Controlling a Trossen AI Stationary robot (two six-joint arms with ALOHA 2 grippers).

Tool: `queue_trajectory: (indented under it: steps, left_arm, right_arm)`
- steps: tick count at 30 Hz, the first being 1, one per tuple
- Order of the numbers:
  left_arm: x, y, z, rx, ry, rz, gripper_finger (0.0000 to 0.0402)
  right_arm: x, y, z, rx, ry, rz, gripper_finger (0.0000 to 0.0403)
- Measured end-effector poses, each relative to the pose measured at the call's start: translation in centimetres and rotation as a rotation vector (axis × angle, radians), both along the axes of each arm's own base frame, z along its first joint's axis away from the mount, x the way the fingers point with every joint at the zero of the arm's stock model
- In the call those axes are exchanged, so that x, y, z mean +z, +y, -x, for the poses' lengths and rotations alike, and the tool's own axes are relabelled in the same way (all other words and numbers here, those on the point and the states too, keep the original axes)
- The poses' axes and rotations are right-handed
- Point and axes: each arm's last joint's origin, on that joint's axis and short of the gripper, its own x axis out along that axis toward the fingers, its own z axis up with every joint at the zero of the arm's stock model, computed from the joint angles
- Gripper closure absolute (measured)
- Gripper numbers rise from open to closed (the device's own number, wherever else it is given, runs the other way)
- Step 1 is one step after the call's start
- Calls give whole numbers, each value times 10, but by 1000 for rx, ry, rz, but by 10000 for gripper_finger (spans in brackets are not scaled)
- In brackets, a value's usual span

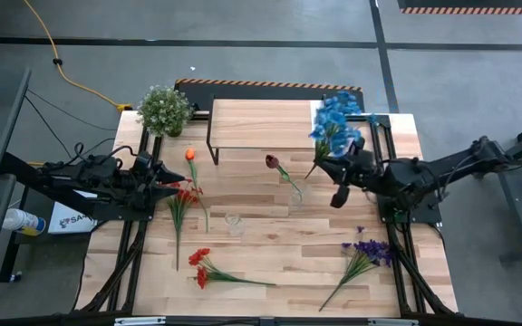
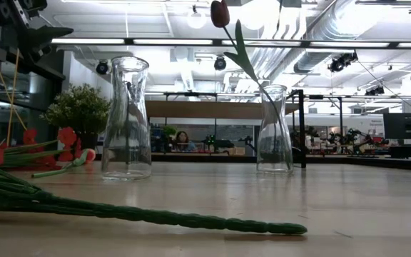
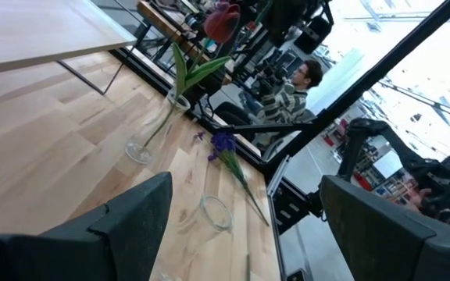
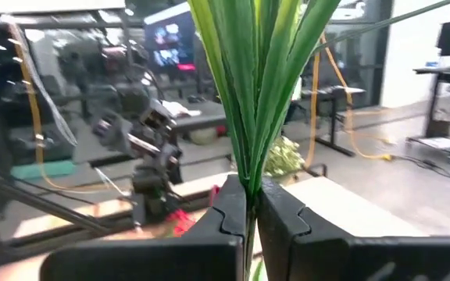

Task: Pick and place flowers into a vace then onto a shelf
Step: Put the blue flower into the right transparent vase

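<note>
Left end effector (image 1: 181, 187) fingers spread wide (arm level), right end effector (image 4: 250, 212) pinched closed, wrist raised

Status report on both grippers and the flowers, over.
Right gripper shut on blue flower spray, above the table. Left gripper open, empty, over red flowers. Dark red bud sits in clear glass vase.

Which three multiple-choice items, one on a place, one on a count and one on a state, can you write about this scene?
1. Where is the dark red bud?
A. in a glass vase
B. flat on the shelf
C. in the left pincer

2. How many glass vases show in the low view?
A. one
B. two
C. four

3. What does the right pincer do?
A. stands open
B. grips green stems
C. holds a vase

Answers: 1 A, its stem stands in the vase; 2 B, a second vase stands nearby; 3 B, fingers closed on blue flowers' stems.
</note>
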Motion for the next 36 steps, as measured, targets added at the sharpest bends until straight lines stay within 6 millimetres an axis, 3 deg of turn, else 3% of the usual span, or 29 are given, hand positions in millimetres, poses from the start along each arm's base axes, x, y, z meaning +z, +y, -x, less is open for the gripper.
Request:
queue_trajectory:
  steps: [6, 15, 27, 36]
  left_arm:
    - [0, 0, 0, 1, 0, 0, 43]
    - [0, 0, 0, 3, 1, -1, 43]
    - [-2, 0, 0, 3, 23, -3, 43]
    - [-2, 0, 0, 3, 24, -2, 43]
  right_arm:
    - [-17, 2, -12, -75, 86, -34, 391]
    - [-31, 1, -10, -132, 164, -117, 392]
    - [-76, -1, -6, -125, -62, -184, 395]
    - [-89, -2, -2, -128, -81, -188, 396]
